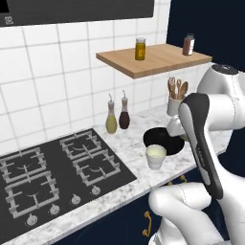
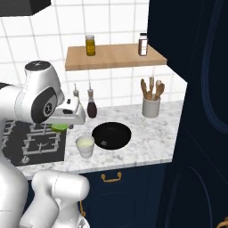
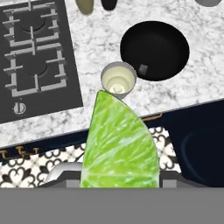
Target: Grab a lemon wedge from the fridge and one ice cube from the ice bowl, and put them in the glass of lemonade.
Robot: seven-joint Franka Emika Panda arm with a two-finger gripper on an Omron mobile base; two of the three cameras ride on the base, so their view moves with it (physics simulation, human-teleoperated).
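Note:
The lemon wedge [image 3: 120,144], bright yellow-green, looms in the foreground of the hand view and also shows under the hand [image 2: 57,128]. My gripper [image 2: 64,121] is shut on it, and the fingertips show on either side of the wedge. It hangs above the counter's front edge, a little left of and above the glass of lemonade [image 3: 118,79] [image 2: 84,146] [image 1: 156,155]. The black ice bowl [image 3: 154,50] [image 2: 111,135] [image 1: 160,139] stands just behind and to the right of the glass, with one ice cube [image 3: 143,68] in it. The fridge is out of view.
A black gas hob [image 1: 52,167] lies left of the glass. Two slim bottles [image 1: 117,117] stand at the tiled wall, and a white crock of wooden utensils [image 2: 151,106] sits back right. A wooden shelf [image 2: 113,55] with two jars hangs above. Tall navy cabinets [image 2: 196,111] close the right.

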